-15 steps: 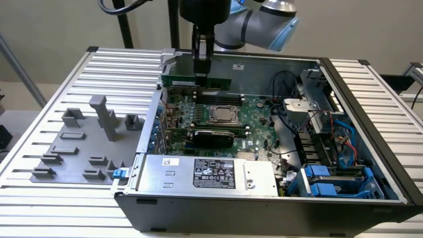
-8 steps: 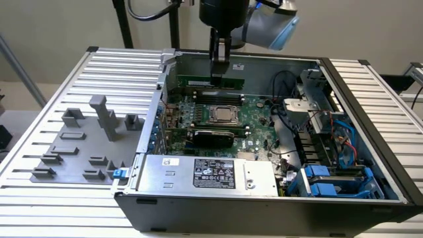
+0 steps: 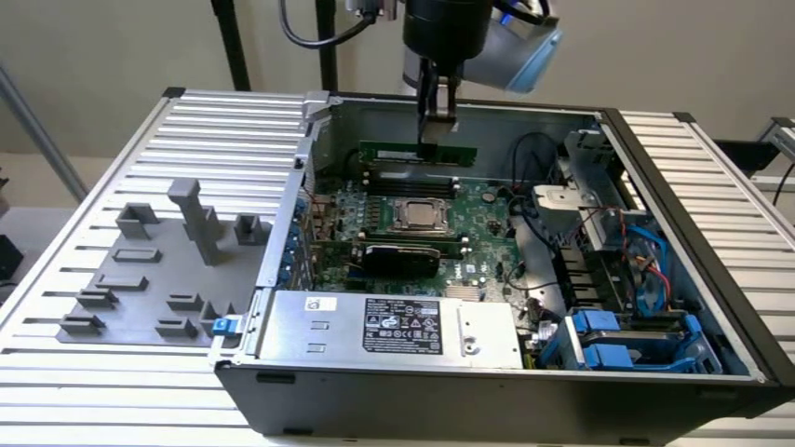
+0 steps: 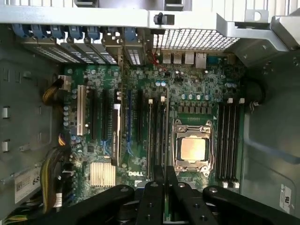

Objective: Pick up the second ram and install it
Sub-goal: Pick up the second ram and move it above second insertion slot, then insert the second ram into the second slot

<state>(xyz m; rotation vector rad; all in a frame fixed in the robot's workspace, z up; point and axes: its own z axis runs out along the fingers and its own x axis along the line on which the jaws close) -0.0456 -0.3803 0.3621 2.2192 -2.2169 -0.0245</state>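
The second ram (image 3: 395, 153) is a narrow green stick hanging level inside the open computer case, above the motherboard (image 3: 478, 209). My gripper (image 3: 437, 140) comes down from above and is shut on the stick's upper edge near its middle. The silver CPU socket (image 3: 423, 216) lies just below and in front of the stick in the exterior view. In the wrist view the gripper (image 4: 165, 176) reaches over the board, and the stick shows edge-on as a thin line (image 4: 167, 131) running along the black slots (image 4: 156, 136) beside the CPU socket (image 4: 192, 149). The stick is clear of the board.
A grey fixture plate (image 3: 125, 298) with upright blocks lies on the exterior view's left, outside the case wall (image 3: 283, 233). The power supply (image 3: 385, 326) sits at the case's near side. Blue drive bays (image 3: 634, 340) and loose cables (image 3: 584, 242) crowd the right.
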